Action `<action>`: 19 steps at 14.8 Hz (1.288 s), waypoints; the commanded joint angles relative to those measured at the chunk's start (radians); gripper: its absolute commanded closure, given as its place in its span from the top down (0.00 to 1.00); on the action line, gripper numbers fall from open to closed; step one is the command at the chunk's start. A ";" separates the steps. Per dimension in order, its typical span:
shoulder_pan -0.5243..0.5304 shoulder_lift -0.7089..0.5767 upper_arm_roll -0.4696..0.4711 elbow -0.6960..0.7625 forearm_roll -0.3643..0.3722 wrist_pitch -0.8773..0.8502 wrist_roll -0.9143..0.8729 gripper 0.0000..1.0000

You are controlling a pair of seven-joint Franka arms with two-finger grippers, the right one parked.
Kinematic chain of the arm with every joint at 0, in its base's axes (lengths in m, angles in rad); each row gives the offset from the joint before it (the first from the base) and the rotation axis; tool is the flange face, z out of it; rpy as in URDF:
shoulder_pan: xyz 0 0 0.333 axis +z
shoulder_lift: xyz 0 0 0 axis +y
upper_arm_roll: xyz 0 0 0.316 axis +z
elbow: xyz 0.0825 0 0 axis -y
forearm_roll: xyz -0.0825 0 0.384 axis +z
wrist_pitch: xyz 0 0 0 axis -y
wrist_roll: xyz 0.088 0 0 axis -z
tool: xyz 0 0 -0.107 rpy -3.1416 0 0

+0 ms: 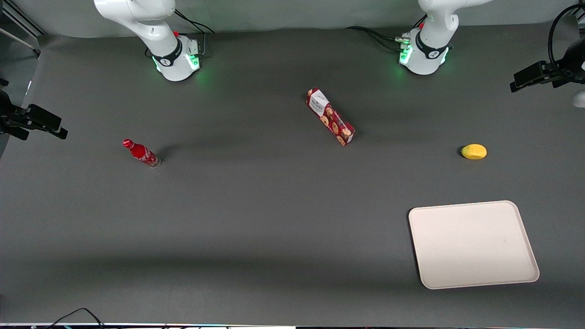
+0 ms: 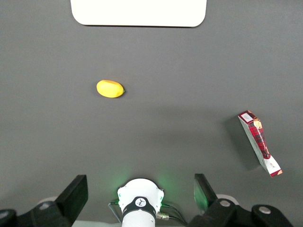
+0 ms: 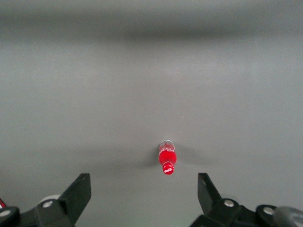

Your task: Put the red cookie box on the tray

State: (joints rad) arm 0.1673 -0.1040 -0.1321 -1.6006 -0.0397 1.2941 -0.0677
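The red cookie box (image 1: 330,116) lies flat on the dark table near its middle, slanted, with its white-label end farther from the front camera. It also shows in the left wrist view (image 2: 260,144). The cream-white tray (image 1: 473,244) lies toward the working arm's end of the table, nearer to the front camera than the box, with nothing on it. The left wrist view shows its edge (image 2: 138,12). My left gripper (image 2: 139,183) is open and empty, held high above its arm's own base, well apart from the box. It is at the right edge of the front view.
A yellow lemon (image 1: 474,151) lies between the working arm's base (image 1: 425,52) and the tray; it also shows in the left wrist view (image 2: 110,89). A small red soda bottle (image 1: 140,152) stands toward the parked arm's end. My grippers show at both table ends.
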 commanded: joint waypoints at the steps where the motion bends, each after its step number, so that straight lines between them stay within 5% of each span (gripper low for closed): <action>1: -0.015 -0.009 0.005 0.008 0.004 -0.007 0.045 1.00; 6: -0.017 -0.011 -0.006 0.005 -0.008 -0.045 0.040 1.00; 8: -0.018 -0.016 -0.076 0.007 -0.041 -0.064 0.008 1.00; 14: -0.020 -0.017 -0.370 -0.128 -0.150 0.031 -0.594 1.00; 19: -0.025 -0.004 -0.588 -0.410 -0.207 0.458 -0.955 1.00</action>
State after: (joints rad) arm 0.1388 -0.0996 -0.6505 -1.8560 -0.2171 1.5518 -0.8657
